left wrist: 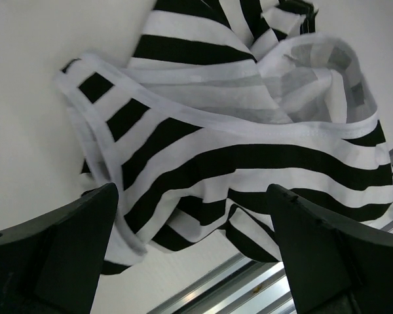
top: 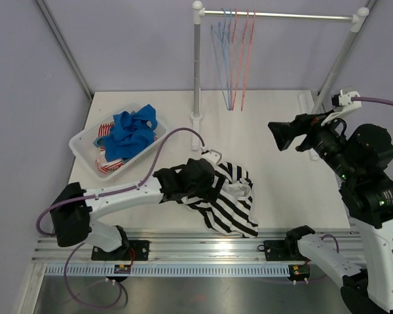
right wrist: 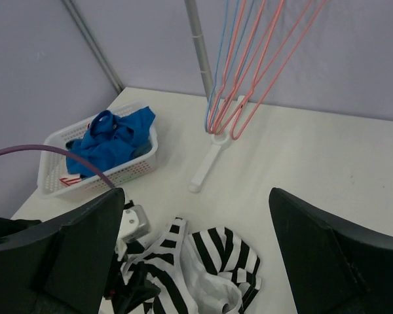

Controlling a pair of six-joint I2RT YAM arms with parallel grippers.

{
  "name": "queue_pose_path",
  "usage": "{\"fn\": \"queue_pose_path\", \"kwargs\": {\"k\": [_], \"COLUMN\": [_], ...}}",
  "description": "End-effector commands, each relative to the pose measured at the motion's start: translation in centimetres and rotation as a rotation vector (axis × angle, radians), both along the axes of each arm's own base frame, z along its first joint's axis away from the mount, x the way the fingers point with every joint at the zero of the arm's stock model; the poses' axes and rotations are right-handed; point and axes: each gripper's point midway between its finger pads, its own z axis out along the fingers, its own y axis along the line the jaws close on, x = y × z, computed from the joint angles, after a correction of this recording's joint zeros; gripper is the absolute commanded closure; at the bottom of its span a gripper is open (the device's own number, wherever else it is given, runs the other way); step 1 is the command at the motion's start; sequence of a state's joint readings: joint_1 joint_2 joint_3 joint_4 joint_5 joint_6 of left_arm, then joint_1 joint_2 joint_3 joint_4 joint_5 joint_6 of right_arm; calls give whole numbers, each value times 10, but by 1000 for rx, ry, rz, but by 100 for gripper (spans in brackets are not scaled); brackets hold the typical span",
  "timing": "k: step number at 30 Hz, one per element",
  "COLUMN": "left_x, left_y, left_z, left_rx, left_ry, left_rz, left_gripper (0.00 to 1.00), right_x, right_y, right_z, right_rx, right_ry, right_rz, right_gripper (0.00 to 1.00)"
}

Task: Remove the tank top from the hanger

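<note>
a: how are the jaws of the left gripper (left wrist: 191, 196) set?
b: they are spread wide, with nothing clamped. the black-and-white striped fabric tank top (left wrist: 236, 157) is seen just below and between them, crumpled on the white table (top: 281, 190) near its front edge.
a: and the right gripper (top: 276, 136)?
b: its jaws are held apart too, and empty. it is raised above the right side of the table, well apart from the garment.
a: is a hanger seen inside the garment?
b: none can be made out. a white band is seen looping out of the folds, but whether it is trim or a hanger cannot be told. the thin red and blue wire hangers (top: 234, 59) are hung bare on the white metal clothes rail (top: 196, 65) at the back.
a: so how far along is the task judged to be?
b: it is judged nearly or fully done, since the top is lying off the rail. what may be left is a check that no hanger is caught in the folds. the white plastic basket (top: 78, 140) with the blue cloth (top: 132, 127), at the left, is not involved.
</note>
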State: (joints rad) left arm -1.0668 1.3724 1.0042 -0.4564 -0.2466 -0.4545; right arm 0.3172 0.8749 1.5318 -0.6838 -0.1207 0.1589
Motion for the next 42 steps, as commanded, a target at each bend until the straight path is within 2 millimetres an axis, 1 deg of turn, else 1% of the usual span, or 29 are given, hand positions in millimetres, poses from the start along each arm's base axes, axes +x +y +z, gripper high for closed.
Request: {"fn": "queue_pose_path", "kwargs": {"k": [1,2,3,4,5,6,8,9,10,12,13,14,15,16,17,19,20,22,23,25,26,30,34,37,38,39,40,41,42], "left_x": [-6,-10,-9,-10,-9,-9,-7,-6,-7,-8,-9,-8,-9,-3,-1,9,14,27,31,43,51,69,91,103,111,117,122,133,139], "left_y": [-45,-51,-55,-59,-61,-63,-67,-67,-65,-63,-60,-58,-53,-48,-45,-30,-26,-6,7,20,38,91,144,166,187,195,193,212,215], "left_z": [0,-6,-23,-29,-39,-58,-77,-86,-107,-124,-131,-133,-134,-121,-114,-93,-68,-33,-6,29,41,108,150,178,183,198,199,200,204], "left_rx": [-94,-86,-61,-57,-40,-10,24,46,93,126,143,148,157,147,140,153,126,144,125,89,99,58,79,94,117,91,53,47,24], "left_ry": [11,18,40,53,65,86,106,116,136,157,167,168,168,128,111,43,-2,-86,-120,-166,-175,-259,-302,-337,-339,-355,-327,-309,-300], "left_rz": [-71,-83,-82,-88,-83,-78,-74,-68,-63,-52,-47,-36,-23,11,33,88,109,171,190,234,266,380,499,538,581,602,574,619,615], "left_gripper": [1,1,1,1,1,1,1,1,1,5,14,29,76,91,100,100,100,100,100,100,100,100,100,100,100,100,100,100,100], "right_x": [3,2,-1,-3,-4,-5,-12,-13,-16,-18,-20,-22,-23,-25,-26,-28,-27,-27,-28,-27,-27,-26,-26,-26,-25,-25,-24,-24,-23], "right_y": [23,23,23,22,22,22,24,25,27,29,29,29,28,27,27,27,27,26,27,27,27,27,30,32,33,34,36,36,37], "right_z": [-27,-31,-37,-42,-44,-44,-45,-44,-46,-46,-45,-43,-42,-40,-40,-38,-39,-39,-38,-39,-39,-40,-37,-35,-35,-34,-34,-35,-34], "right_rx": [30,18,12,6,6,9,25,31,33,34,36,38,36,40,42,48,48,50,51,55,56,58,71,84,84,84,85,87,88], "right_ry": [75,81,98,107,109,104,94,85,87,84,82,76,69,60,58,46,45,41,38,34,31,25,15,4,5,3,6,7,1], "right_rz": [109,112,115,116,116,119,139,150,165,179,183,185,184,183,183,184,184,181,185,183,185,183,196,210,215,218,224,227,230], "right_gripper": [0,1,1,0,1,0,0,0,1,1,0,0,0,0,1,1,1,0,1,1,1,1,1,1,1,0,0,0,1]}}
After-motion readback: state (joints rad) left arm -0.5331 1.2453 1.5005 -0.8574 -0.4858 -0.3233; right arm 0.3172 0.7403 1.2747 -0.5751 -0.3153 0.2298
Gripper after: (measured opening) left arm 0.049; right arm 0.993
